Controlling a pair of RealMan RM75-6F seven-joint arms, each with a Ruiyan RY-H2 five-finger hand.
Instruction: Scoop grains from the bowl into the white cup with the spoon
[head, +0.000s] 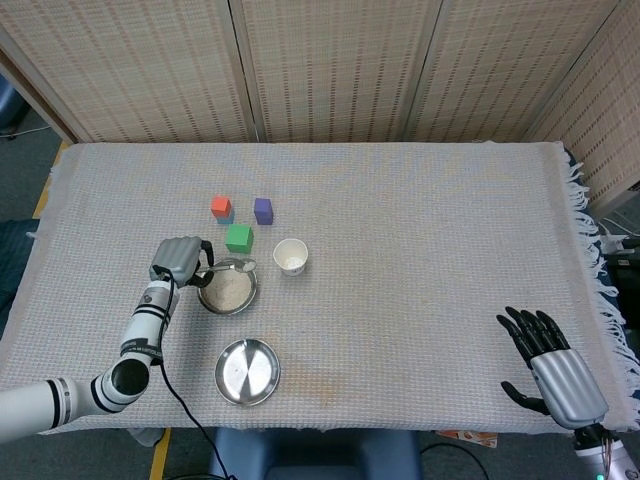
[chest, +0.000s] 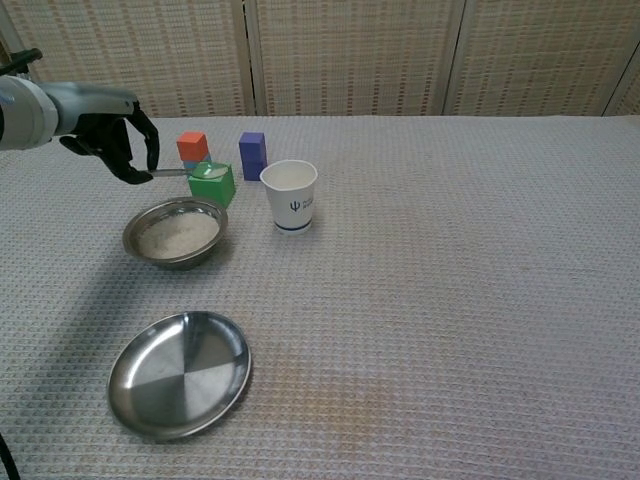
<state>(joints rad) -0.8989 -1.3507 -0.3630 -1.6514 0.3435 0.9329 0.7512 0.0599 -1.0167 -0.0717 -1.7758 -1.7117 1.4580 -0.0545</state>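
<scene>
My left hand (chest: 108, 140) pinches the spoon (chest: 192, 171); handle end hidden in my fingers, bowl of grains (chest: 176, 233) below. Right hand (head: 548, 365) spread, holding nothing.

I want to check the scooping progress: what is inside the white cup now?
The head view shows the white cup with a pale interior; whether any grains lie in it cannot be told. In the chest view its wall hides the bottom. The spoon, held by the left hand, is not over it.

Empty steel plate (chest: 180, 373) near front edge — 4 cubes (chest: 212, 184) behind.
</scene>
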